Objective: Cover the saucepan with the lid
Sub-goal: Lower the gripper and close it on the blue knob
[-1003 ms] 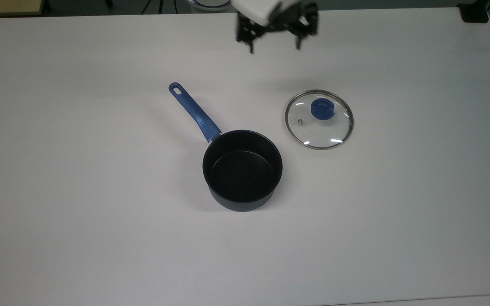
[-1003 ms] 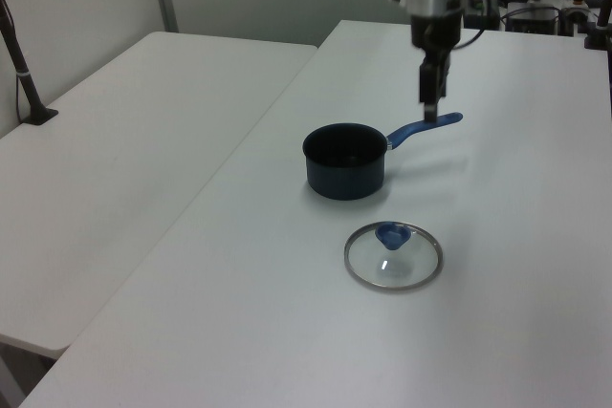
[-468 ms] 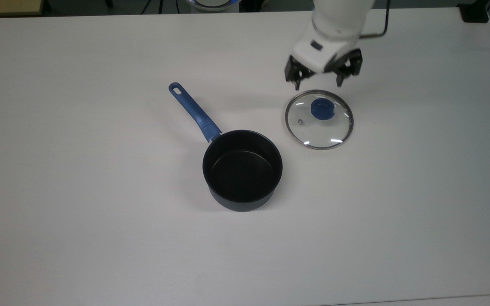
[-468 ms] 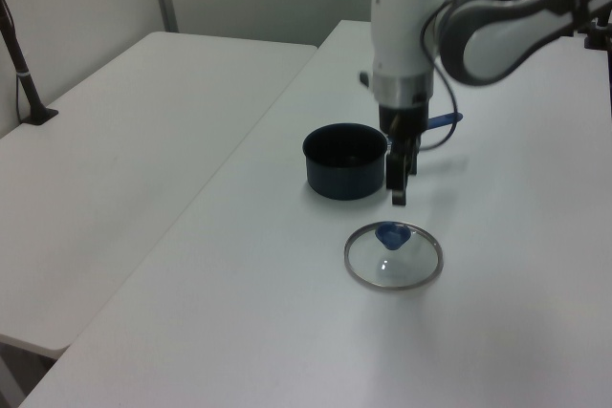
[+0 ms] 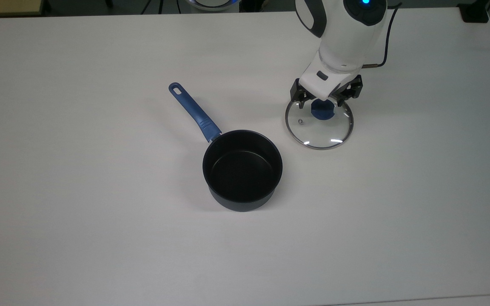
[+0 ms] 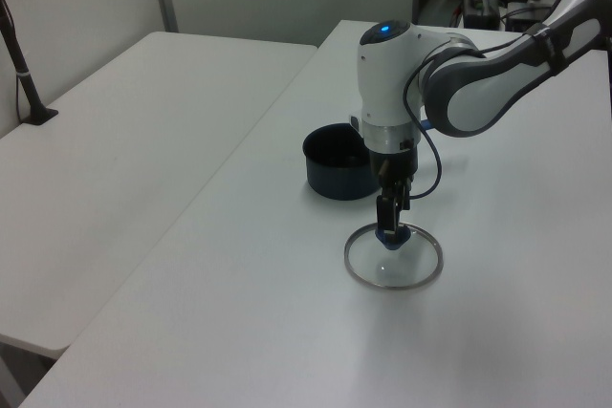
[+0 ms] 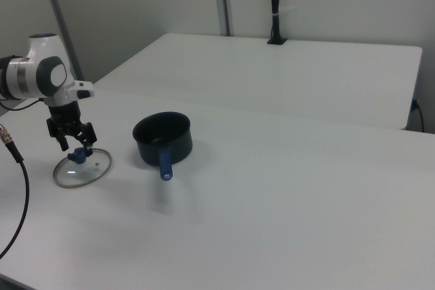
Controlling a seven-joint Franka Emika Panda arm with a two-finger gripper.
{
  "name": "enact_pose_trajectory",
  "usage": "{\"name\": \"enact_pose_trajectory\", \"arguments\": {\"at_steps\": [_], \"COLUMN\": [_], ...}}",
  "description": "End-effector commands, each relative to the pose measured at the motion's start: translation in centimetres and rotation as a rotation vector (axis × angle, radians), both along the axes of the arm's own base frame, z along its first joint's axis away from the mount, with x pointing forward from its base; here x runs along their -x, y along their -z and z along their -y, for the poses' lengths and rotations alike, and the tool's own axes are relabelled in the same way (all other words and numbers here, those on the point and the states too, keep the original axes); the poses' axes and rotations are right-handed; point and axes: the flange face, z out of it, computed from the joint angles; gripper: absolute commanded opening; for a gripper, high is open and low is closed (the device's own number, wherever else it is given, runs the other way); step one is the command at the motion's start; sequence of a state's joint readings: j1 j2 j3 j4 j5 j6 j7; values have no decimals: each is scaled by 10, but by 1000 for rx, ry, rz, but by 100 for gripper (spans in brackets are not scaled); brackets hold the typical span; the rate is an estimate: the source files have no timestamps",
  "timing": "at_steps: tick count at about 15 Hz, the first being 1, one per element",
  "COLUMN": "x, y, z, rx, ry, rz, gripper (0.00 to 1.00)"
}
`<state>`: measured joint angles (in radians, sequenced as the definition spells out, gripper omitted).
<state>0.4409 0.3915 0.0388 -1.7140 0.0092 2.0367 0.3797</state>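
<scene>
The lid [image 5: 319, 127], clear glass with a metal rim and a blue knob [image 5: 322, 111], lies flat on the white table to the top view's right of the saucepan. The saucepan [image 5: 242, 169] is dark and empty, its blue handle [image 5: 194, 111] pointing toward the top view's upper left. My gripper [image 5: 324, 102] hangs straight down over the knob, open, with a black finger on each side of it. In the left view the gripper [image 6: 390, 226] reaches down to the knob on the lid [image 6: 406, 269], in front of the saucepan [image 6: 335, 161]. The right view has the gripper [image 7: 75, 146] over the lid [image 7: 92, 171], left of the saucepan [image 7: 162, 138].
A second white table [image 6: 115, 140] adjoins this one on the left view's left, with a black post [image 6: 24, 74] clamped at its edge. The arm's cable [image 5: 383, 42] trails behind the wrist. A black block [image 5: 474, 12] sits at the top view's far right corner.
The gripper travelled from the table's far edge to the lid and came down, so its open fingers now flank the blue knob. Lid and saucepan have not moved.
</scene>
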Motion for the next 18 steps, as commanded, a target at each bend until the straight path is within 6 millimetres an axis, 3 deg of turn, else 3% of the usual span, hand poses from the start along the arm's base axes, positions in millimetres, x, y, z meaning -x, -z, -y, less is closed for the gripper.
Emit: {"name": "enact_pose_trajectory", "arguments": {"at_steps": [1,6,12,14,15,18], "x": [-2,-1,-3,-3,-4,-11], "y": [9,12,10,10,4,-41], "z": [-7,-9,-10,-11,-12,-1], "rx": [17,18,10,9,5,-10], "ry": [14,13,49,61,64,72], "rz": [28,25,41,42,50,88], "gripper": [88,77,44,38,37,35]}}
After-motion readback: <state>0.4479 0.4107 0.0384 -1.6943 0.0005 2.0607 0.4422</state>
